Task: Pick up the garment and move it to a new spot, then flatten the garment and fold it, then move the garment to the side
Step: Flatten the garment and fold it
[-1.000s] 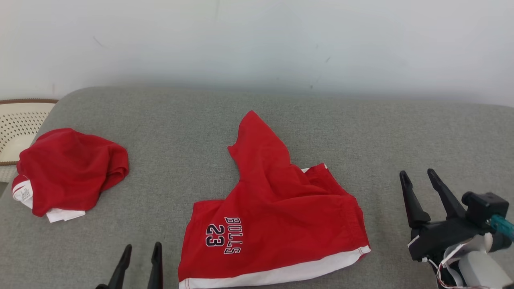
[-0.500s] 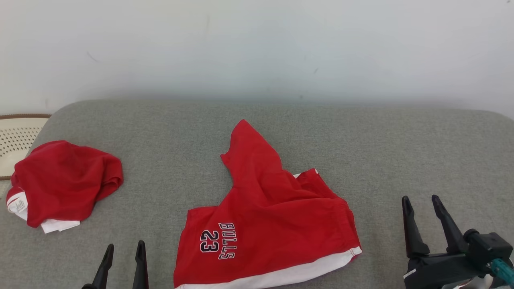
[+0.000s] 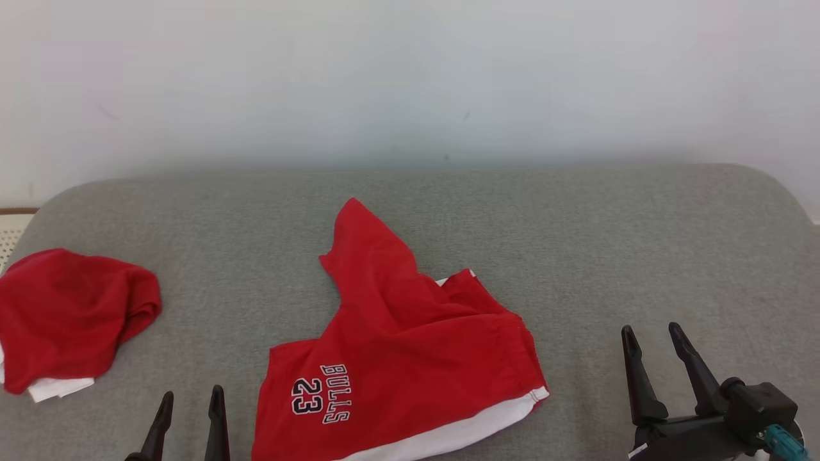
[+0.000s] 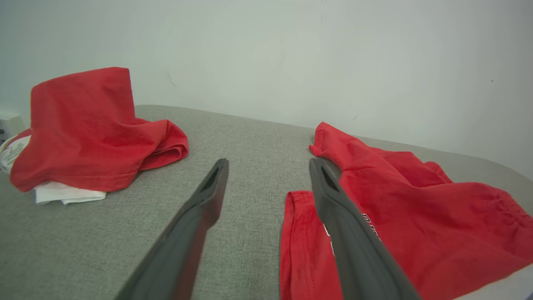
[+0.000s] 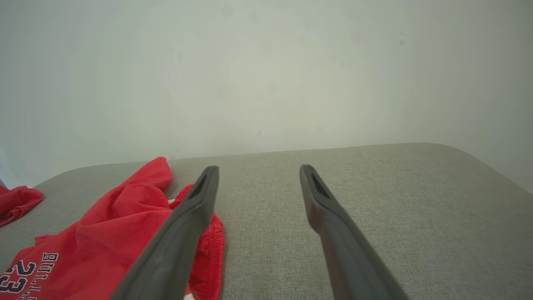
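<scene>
Red fabric "BULLS 23" shorts (image 3: 410,371) rumpled, neither flattened nor folded; left gripper (image 3: 192,392) seven o'clock, right gripper (image 3: 651,328) four o'clock, both splayed, empty.

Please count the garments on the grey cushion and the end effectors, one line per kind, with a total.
Red garments: 2 (BULLS 23 shorts, crumpled red garment)
End effectors: 2 (left end effector, right end effector)
Total: 4

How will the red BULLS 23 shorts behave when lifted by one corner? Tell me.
Probably floppy: the red white-hemmed shorts lie creased, one part folded over. Likely light, thin fabric, so they should drape and sag. They may drag on the textured grey cushion.
</scene>
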### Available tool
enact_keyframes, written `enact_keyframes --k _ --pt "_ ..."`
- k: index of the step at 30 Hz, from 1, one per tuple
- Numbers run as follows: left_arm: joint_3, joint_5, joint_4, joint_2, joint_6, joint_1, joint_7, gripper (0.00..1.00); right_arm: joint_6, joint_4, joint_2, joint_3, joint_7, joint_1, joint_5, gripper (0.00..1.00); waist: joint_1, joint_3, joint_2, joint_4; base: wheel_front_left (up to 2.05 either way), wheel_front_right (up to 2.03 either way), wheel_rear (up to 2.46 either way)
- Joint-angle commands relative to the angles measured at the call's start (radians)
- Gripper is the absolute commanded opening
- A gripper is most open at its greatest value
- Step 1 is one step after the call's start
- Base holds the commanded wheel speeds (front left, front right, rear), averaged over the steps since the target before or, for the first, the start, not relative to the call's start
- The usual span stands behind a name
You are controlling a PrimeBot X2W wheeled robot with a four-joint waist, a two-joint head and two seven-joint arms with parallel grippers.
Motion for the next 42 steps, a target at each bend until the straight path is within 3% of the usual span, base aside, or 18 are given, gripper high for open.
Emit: enact_keyframes --k 1,13,42 --pt "0.010 0.007 0.003 0.000 0.000 -0.009 -0.004 1.00 0.000 0.000 0.002 0.002 -0.001 -0.004 -0.006 1.00 0.0001 0.005 0.0000 -0.028 0.00 0.00 0.00" --pt "0.013 0.031 0.015 0.000 0.007 -0.006 -0.003 1.00 0.000 0.018 0.009 0.023 -0.001 -0.015 -0.005 1.00 0.0001 0.015 0.0000 -0.062 0.00 0.00 0.00" --pt "0.028 0.076 0.031 0.001 -0.005 -0.023 -0.003 1.00 0.000 0.044 0.010 0.030 -0.001 -0.027 0.002 1.00 0.0001 0.018 0.0000 -0.050 0.00 0.00 0.00"
